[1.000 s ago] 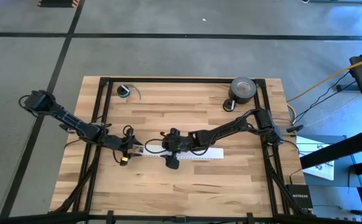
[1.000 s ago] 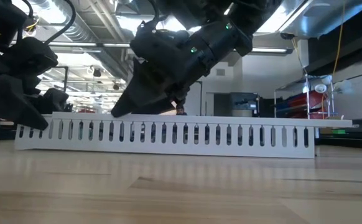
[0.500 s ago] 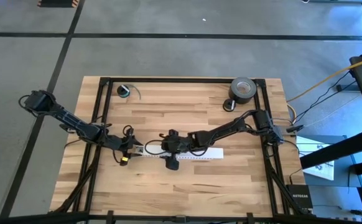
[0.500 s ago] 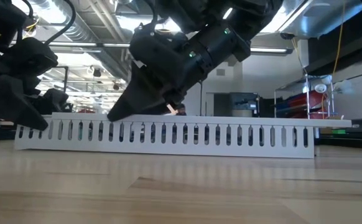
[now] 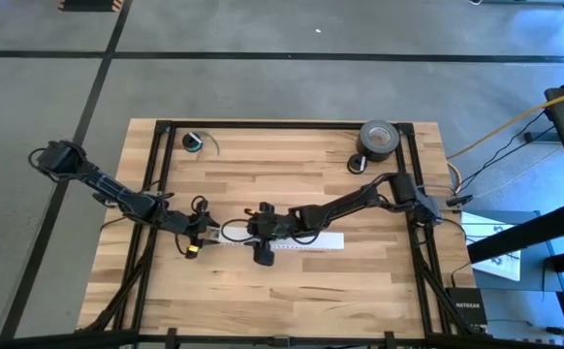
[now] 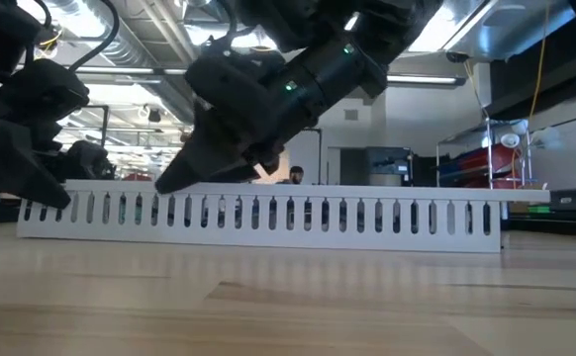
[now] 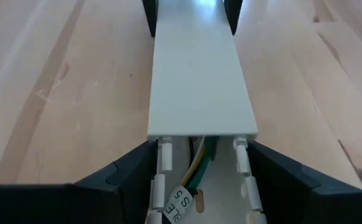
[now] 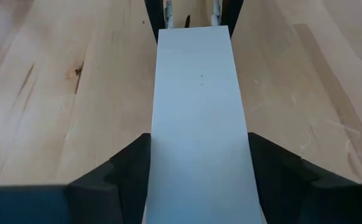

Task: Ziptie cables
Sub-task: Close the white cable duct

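A long white slotted duct (image 5: pixel 311 241) lies flat on the wooden table, with a plain white cover (image 8: pixel 196 112) on top of it. The cables (image 7: pixel 199 163), green and pale yellow wires, lie inside the duct and show at its uncovered left end. My left gripper (image 7: pixel 199 177) is shut on that end of the duct. My right gripper (image 8: pixel 198 171) sits a little to the right, astride the covered duct, and is shut on it. In the low view the right gripper (image 6: pixel 169 180) slants down onto the duct's top. No zipties are in view. My left gripper pinches the duct's left end between its two fingers, one on each slotted side wall (image 7: pixel 163 163). The fingers lie along the duct, slanting down from the table's left. The duct rests flat on the table. My right gripper has one finger (image 8: pixel 131 171) against each long edge of the cover (image 8: pixel 157 155). The fingers run along the duct, slanting down from the right and pointing toward the left gripper. Duct and cover stay flat on the table.
A roll of black tape (image 5: pixel 379 139) stands at the far right corner and a small coil with a green wire (image 5: pixel 195 142) at the far left. Black frame rails (image 5: pixel 156 174) run along the table's sides. The near half of the table is bare wood (image 5: pixel 292 291).
My right gripper has crept a little along the duct toward the left gripper. The duct and the left gripper have kept their place.
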Motion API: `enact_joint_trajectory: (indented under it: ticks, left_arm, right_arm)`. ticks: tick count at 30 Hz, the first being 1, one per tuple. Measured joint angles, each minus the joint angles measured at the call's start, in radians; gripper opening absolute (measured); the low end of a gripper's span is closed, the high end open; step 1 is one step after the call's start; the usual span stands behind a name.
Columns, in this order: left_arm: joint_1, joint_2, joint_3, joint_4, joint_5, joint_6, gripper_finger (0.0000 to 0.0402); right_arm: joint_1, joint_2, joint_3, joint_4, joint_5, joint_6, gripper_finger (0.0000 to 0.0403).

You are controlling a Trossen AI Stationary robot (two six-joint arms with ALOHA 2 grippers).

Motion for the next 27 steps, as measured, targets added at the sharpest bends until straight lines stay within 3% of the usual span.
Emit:
enact_joint_trajectory:
  ticks: [10, 27]
  left_arm:
    - [-0.001, -0.001, -0.003, -0.014, 0.018, -0.006, 0.0212]
    - [0.0, 0.0, -0.003, -0.013, 0.05, 0.004, 0.0213]
  right_arm:
    - [-0.007, 0.079, 0.134, -0.096, -0.004, 0.028, 0.0208]
    - [-0.01, 0.089, 0.145, -0.071, -0.011, 0.047, 0.0208]
